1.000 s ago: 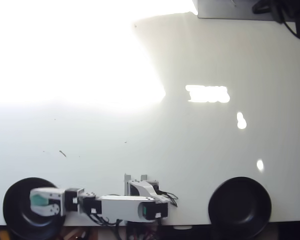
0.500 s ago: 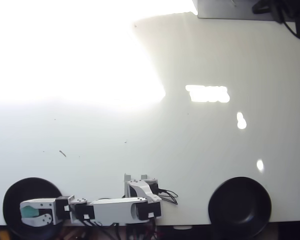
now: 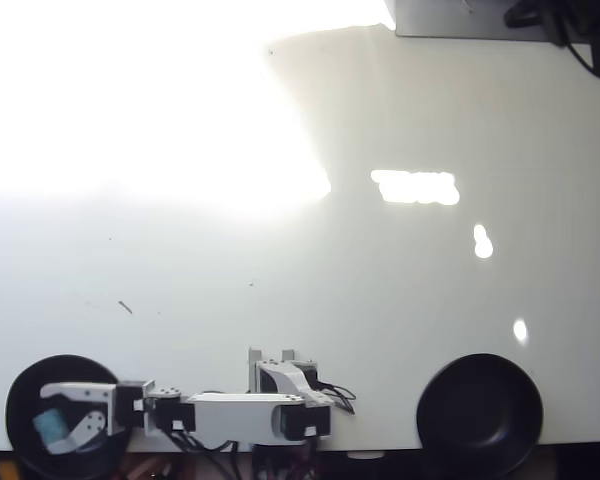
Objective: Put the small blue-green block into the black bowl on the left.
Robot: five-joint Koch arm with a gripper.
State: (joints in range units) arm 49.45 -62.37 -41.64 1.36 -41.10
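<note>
In the overhead view the left black bowl (image 3: 18, 392) sits at the table's bottom-left corner. My gripper (image 3: 48, 418) reaches left over it from the arm base at the bottom edge. Its jaws stand apart, with dark bowl showing between them. The small blue-green block (image 3: 48, 428) lies inside the bowl between the fingertips, close to the lower finger (image 3: 80, 432). I cannot tell whether that finger still touches it.
A second black bowl (image 3: 480, 412) stands at the bottom right. The arm's base (image 3: 280, 385) is at the bottom middle. A grey box with cables (image 3: 480, 18) sits at the top right edge. Strong glare washes out the upper left of the white table (image 3: 380, 290).
The gripper rose slightly over the left bowl with the block. Its jaws have since spread, and the block now lies low in the bowl between the tips.
</note>
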